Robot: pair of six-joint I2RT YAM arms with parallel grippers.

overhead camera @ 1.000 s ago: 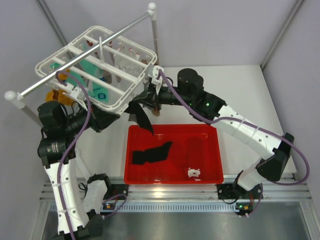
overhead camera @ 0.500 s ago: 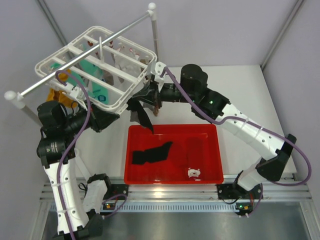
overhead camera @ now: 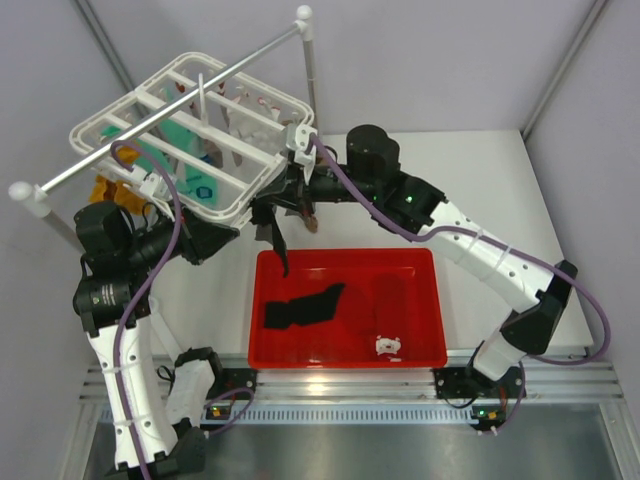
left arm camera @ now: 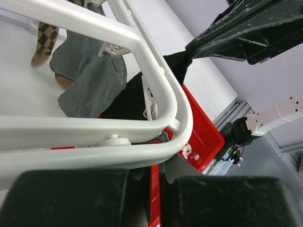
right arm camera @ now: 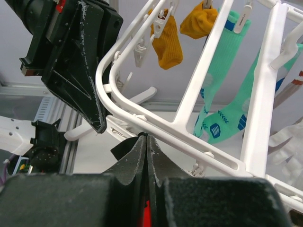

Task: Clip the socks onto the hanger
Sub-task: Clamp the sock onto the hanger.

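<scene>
While the right pincer (right arm camera: pixel 145 138) pinches the black sock (overhead camera: pixel 277 242) tight under the hanger (right arm camera: pixel 195 80), its cuff needs feeding squarely into a clip (left arm camera: pixel 150 101).

Left wrist cam, your view | hanger (left arm camera: pixel 163 80) corner rail curves across, just above your left gripper (left arm camera: pixel 144 198), whose pads show a narrow gap | clip (left arm camera: pixel 150 106) dangles under the bend | black sock (left arm camera: pixel 135 92) close behind it, top end at right gripper (left arm camera: pixel 189 47) tip | grey sock (left arm camera: pixel 92 85) hangs left | red tray (left arm camera: pixel 203 130) below

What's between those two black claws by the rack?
The hanger's corner and a black sock pinched by the right claw; clearest in the left wrist view.
</scene>
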